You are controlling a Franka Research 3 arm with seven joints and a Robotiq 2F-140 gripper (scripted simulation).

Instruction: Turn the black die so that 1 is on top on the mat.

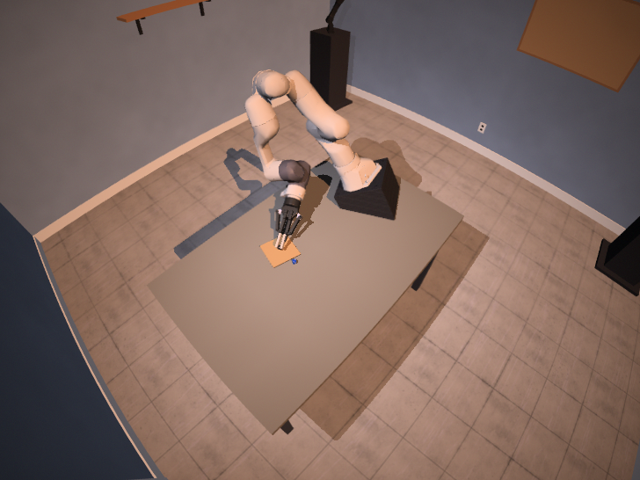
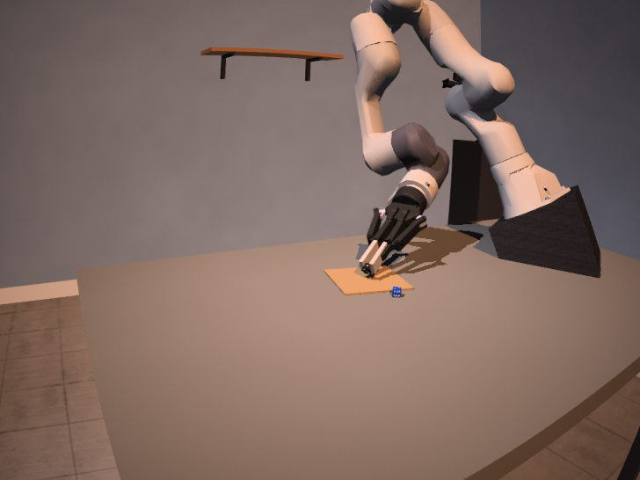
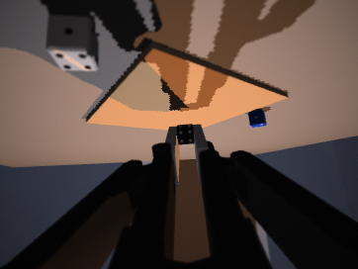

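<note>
Black die [image 3: 185, 134] in hand [image 3: 186, 136]

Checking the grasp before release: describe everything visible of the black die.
The black die is a small black cube with white pips, pinched between the end effector's two pale fingers at their tips. The face toward the wrist camera shows six pips; its top face cannot be read. It sits low over the orange mat, near the mat's far side in the exterior view; whether it touches the mat cannot be told. It is apart from the blue die and the white die.
</note>
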